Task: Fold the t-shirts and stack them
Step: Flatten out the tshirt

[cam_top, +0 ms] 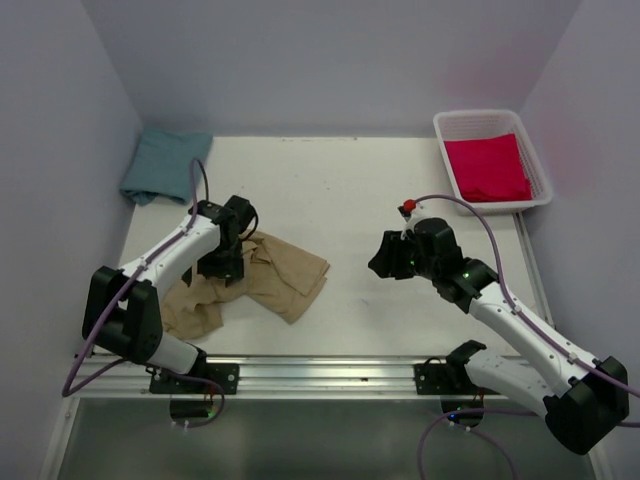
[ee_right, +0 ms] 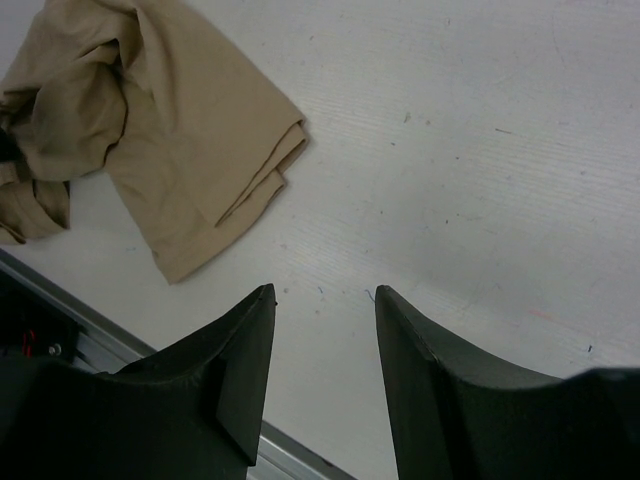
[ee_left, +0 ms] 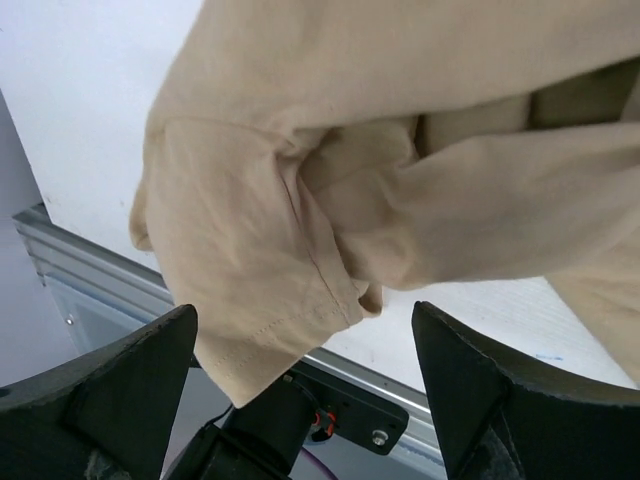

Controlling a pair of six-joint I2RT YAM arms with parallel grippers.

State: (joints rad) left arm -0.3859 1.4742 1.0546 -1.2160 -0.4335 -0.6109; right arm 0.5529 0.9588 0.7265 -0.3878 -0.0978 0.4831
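Note:
A crumpled tan t-shirt [cam_top: 260,280] lies near the table's front left. My left gripper [cam_top: 222,266] hovers over its middle, jaws wide open; in the left wrist view a sleeve of the tan t-shirt [ee_left: 250,260] hangs between the open fingers [ee_left: 140,380], not pinched. A teal-blue t-shirt [cam_top: 163,166] sits folded in the far left corner. A red-pink t-shirt [cam_top: 487,167] lies in the white basket [cam_top: 541,170] at far right. My right gripper [cam_top: 380,262] stands open over bare table, right of the tan t-shirt [ee_right: 160,130], holding nothing.
Walls close in the table on the left, back and right. A metal rail [cam_top: 320,372] with the arm bases runs along the front edge. Bare table [cam_top: 340,190] lies between the two arms and behind them.

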